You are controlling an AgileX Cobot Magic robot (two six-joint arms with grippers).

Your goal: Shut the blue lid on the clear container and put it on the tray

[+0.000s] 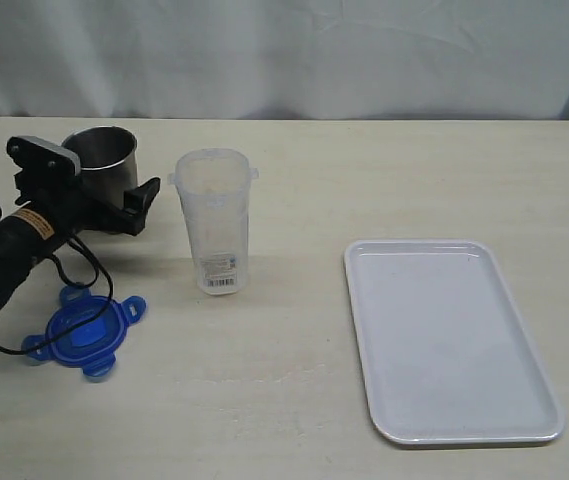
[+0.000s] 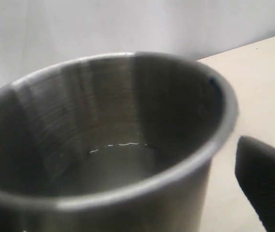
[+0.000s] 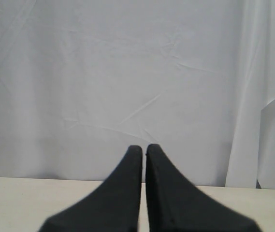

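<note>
Two jobs face the left end effector [image 1: 94,176] before anything gets closed: getting clear of the steel cup [image 1: 102,150] at the upper left of the frame, and fetching the blue lid [image 1: 84,328]; its jaws stand wide apart astride the cup, and the wrist view shows one finger [image 2: 265,188] off the cup's wall with bare bench [image 1: 294,400] between them. I would draw it straight back so neither jaw nudges the cup; then come down on the lid's rim between two flaps, not on a flap, which would likely fold. The right end effector [image 3: 143,157] is pressed together on nothing, out of the wide view. The lid lies flat at the lower left, flaps splayed outward; the clear container [image 1: 214,215] stands upright left of centre, long axis vertical, open mouth upward, label toward the lower edge; the tray [image 1: 454,340] lies at the right, well apart, its long side running up and down the frame.
</note>
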